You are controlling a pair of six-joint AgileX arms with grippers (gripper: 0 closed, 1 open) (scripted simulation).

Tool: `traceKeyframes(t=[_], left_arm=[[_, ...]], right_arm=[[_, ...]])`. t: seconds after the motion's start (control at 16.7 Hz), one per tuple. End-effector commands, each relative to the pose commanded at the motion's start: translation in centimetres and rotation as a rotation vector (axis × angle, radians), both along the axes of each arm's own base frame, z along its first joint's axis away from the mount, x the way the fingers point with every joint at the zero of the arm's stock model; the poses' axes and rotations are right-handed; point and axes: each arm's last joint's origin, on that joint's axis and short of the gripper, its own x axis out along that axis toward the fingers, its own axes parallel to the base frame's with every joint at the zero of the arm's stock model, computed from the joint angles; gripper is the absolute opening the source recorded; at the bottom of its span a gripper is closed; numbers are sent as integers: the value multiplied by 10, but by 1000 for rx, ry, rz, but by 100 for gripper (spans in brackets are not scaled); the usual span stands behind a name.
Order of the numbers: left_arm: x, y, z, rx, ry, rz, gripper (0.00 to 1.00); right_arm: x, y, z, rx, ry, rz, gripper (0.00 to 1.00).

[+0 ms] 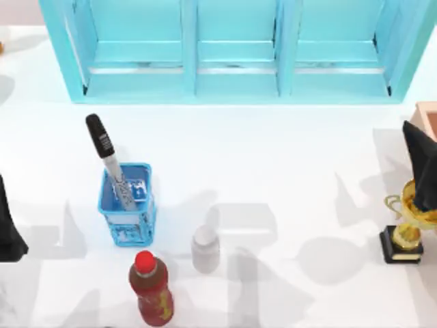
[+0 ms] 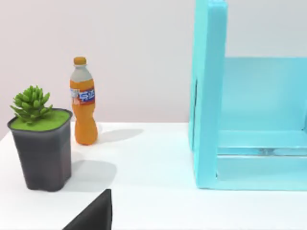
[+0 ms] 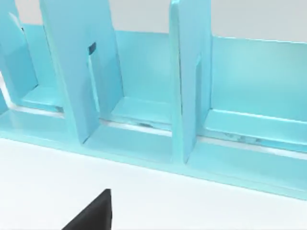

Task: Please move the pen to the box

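Pen (image 1: 109,160): slim marker with a black cap carrying white print and a whitish-grey barrel. It stood tilted in a small blue lattice crate (image 1: 128,217) on the left half of the table, lower end inside the crate, capped end leaning up and away toward the table's far left, well clear of the crate's rim. Box (image 1: 427,116): pale peach-tan, plain thick wall, seen as a corner at the table's right edge, just in front of the cyan shelf unit (image 1: 235,51); the rest was cut off by the picture's edge. Pen and box lay well apart, at opposite sides of the table.
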Motion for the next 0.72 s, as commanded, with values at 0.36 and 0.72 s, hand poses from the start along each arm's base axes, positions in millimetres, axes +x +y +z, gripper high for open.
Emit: traceKeyframes(t=[0.36,0.72], left_arm=[[0,0,0,0,0,0,100],[0,0,0,0,0,0,100]], right_arm=[[70,118,5,-21,196,269,100],[83,231,-48,-90,345,456,100]])
